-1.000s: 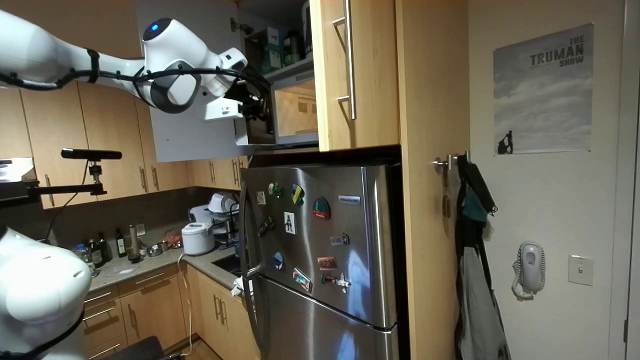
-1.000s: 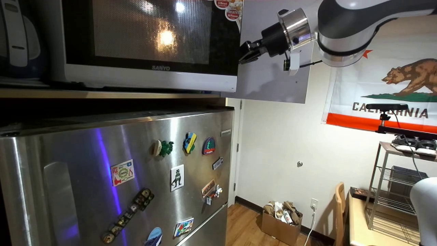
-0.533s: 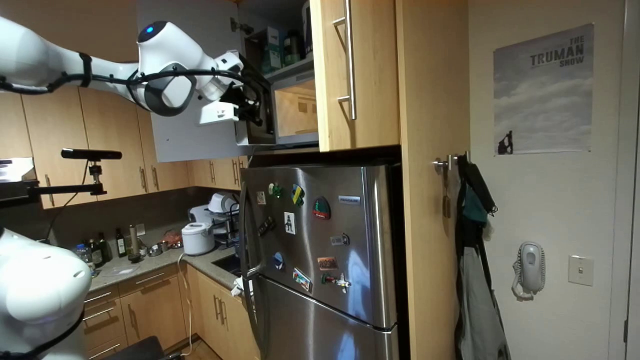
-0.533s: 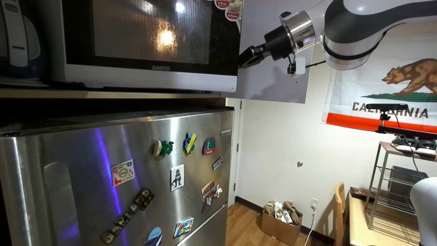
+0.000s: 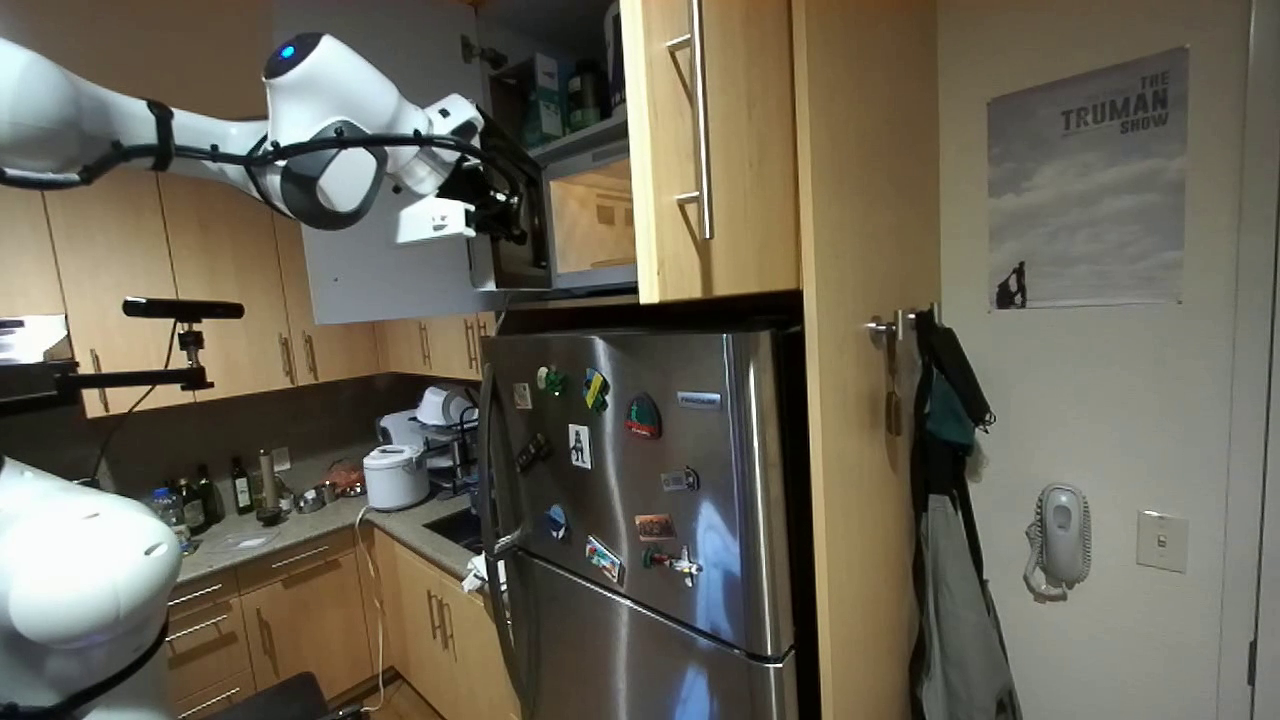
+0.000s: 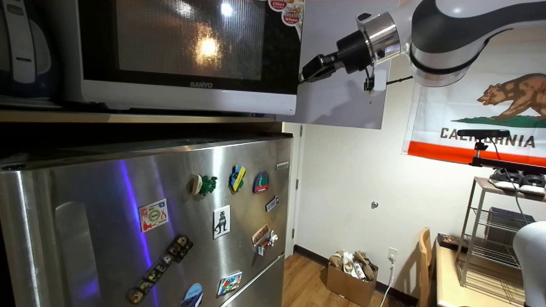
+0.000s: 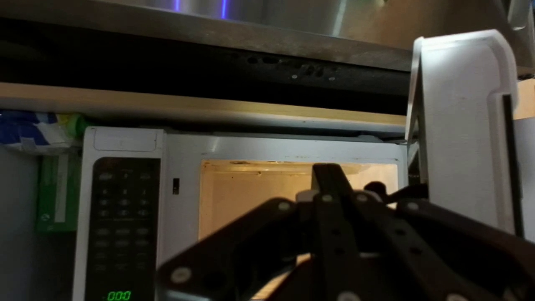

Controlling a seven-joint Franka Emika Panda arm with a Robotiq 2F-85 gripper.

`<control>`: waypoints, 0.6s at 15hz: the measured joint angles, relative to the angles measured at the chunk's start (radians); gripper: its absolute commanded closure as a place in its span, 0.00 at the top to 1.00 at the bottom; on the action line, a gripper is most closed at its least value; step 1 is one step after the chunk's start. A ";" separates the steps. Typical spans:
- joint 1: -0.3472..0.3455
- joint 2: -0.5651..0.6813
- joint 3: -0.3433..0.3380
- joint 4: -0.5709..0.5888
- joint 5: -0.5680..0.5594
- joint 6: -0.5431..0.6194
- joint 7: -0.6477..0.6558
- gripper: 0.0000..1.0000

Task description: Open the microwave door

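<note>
The microwave door (image 6: 187, 87) stands swung open in both exterior views (image 5: 483, 270). Its dark SANYO window front shows in an exterior view. In the wrist view the door (image 7: 462, 125) stands out edge-on at the right. The microwave (image 7: 184, 146) shows its lit open cavity, with the keypad at the left; its lit front also shows in an exterior view (image 5: 592, 280). My gripper (image 7: 328, 167) is shut and empty, fingertips together in front of the cavity. In an exterior view the gripper (image 6: 303, 77) is close by the door's free edge; I cannot tell whether they touch.
The steel fridge (image 5: 640, 600) with magnets stands below. An open grey cabinet door (image 6: 341, 106) hangs beside the arm, and an open wood cabinet door (image 5: 730, 130) is on the opposite side. A wood shelf edge (image 7: 209, 104) runs under the microwave. A green box (image 7: 56, 209) stands beside it.
My gripper and wrist have drawn back a little from the microwave. The door has not visibly moved and stays open.
</note>
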 measured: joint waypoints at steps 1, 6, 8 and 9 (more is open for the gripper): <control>-0.007 0.000 -0.006 0.001 0.000 0.009 0.001 0.02; -0.076 0.000 -0.021 0.003 -0.009 0.020 0.021 0.03; -0.117 0.000 -0.019 0.000 -0.042 0.020 0.044 0.03; -0.140 0.000 -0.016 -0.003 -0.062 0.019 0.059 0.04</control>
